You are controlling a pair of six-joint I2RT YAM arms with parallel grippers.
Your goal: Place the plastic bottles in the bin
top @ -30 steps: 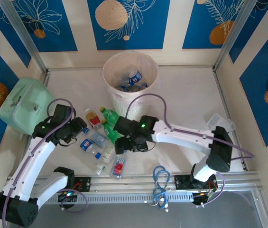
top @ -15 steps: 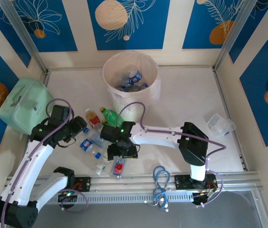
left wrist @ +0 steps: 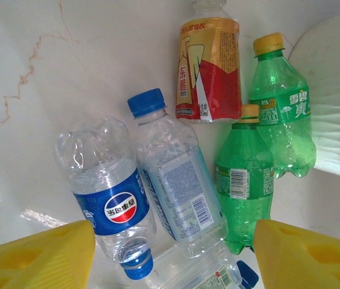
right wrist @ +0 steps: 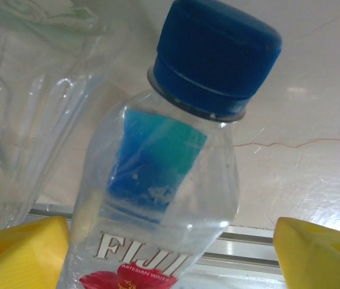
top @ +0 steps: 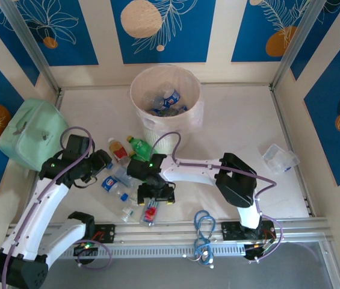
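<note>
Several plastic bottles lie in a pile on the table left of centre. The left wrist view has a clear Pepsi bottle (left wrist: 106, 201), a clear blue-capped bottle (left wrist: 176, 180), a red-and-gold labelled bottle (left wrist: 209, 69) and two green bottles (left wrist: 245, 186). My left gripper (left wrist: 173, 265) hovers open above them, at the pile's left edge (top: 103, 164). My right gripper (right wrist: 170, 259) is open, its yellow fingers (right wrist: 320, 253) either side of a clear Fiji bottle (right wrist: 163, 198) near the front rail (top: 150, 212). The cream-white bin (top: 165, 96) stands behind the pile with bottles inside.
A mint-green bag (top: 28, 132) sits at the left wall. A blue cable coil (top: 203, 229) lies over the front rail. A clear plastic tub (top: 278, 158) rests at the right. The bin's white wall (left wrist: 338, 102) stands beside the green bottles.
My right arm has swung left and nearer the front rail, bringing its gripper down over the Fiji bottle. The left arm has hardly moved.
</note>
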